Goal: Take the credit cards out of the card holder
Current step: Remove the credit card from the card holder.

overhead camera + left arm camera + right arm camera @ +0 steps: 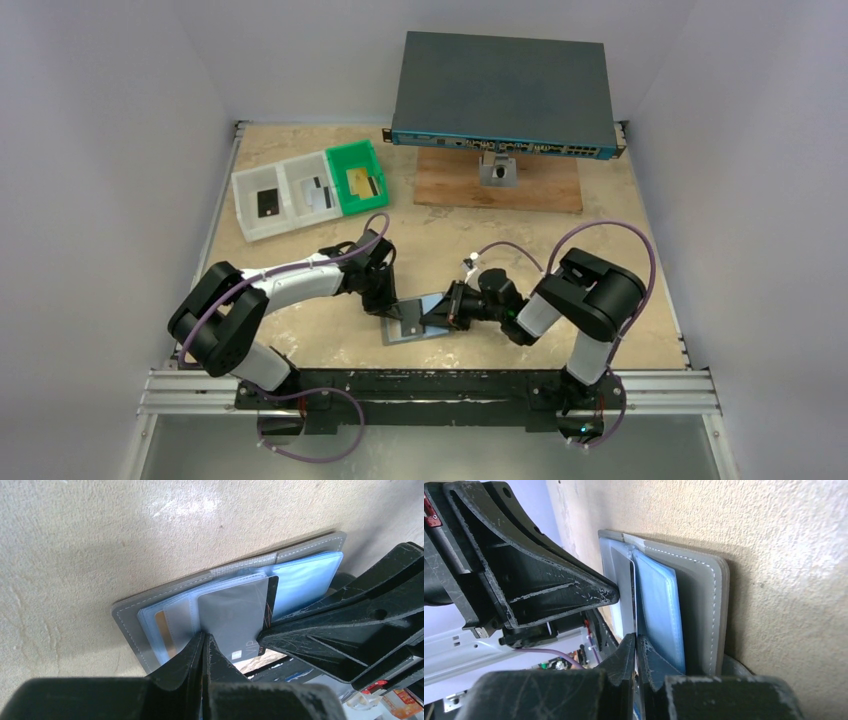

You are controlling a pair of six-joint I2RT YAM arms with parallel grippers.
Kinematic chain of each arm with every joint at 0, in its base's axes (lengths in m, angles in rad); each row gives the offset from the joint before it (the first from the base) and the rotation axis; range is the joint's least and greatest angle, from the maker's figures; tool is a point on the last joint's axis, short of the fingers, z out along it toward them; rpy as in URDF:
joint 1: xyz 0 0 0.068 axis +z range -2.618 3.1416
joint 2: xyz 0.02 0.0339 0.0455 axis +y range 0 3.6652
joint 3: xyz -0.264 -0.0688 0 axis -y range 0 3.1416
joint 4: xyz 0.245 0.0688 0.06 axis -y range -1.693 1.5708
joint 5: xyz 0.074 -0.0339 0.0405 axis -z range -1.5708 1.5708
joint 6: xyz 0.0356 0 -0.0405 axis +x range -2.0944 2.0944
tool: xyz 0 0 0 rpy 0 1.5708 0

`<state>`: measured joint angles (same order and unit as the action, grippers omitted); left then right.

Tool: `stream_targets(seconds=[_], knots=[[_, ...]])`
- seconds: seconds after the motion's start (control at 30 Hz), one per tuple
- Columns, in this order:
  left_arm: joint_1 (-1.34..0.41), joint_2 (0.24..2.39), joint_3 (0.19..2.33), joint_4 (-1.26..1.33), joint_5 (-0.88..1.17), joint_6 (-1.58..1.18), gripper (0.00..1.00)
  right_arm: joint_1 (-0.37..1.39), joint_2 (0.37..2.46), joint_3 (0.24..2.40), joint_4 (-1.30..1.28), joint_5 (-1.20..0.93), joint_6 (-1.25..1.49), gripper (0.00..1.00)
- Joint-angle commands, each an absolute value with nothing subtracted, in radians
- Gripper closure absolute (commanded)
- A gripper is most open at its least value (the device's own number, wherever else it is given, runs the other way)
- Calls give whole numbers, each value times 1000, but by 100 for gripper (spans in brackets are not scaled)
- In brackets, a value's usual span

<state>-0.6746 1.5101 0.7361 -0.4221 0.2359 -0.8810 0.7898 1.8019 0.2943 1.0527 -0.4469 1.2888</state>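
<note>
The card holder (405, 330) lies open on the table between my two arms, grey cover (132, 625) down and bluish clear pockets (656, 605) up. A black credit card (230, 615) sticks out of a pocket, with a gold one (162, 630) further left. My left gripper (205, 636) is shut on the edge of a clear pocket leaf of the holder. From the other side, my right gripper (635, 639) is shut on the thin edge of a card at the holder's middle.
White and green trays (310, 190) stand at the back left, holding a black card (268, 203), a silver one (318, 193) and a gold one (362, 182). A large dark grey box with ports (505, 95) sits on a wooden board (540, 185) at the back.
</note>
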Motion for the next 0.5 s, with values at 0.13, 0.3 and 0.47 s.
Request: stream_targets(seconds=[0.13, 0.3, 0.47], knots=[[-649, 1563, 663, -489, 63, -853, 100, 777, 1659, 298, 816, -356, 1191, 100], [-645, 1564, 663, -485, 69, -851, 100, 777, 1626, 320, 740, -336, 1159, 100], [-646, 1569, 667, -480, 75, -849, 100, 777, 1678, 347, 785, -372, 1147, 69]])
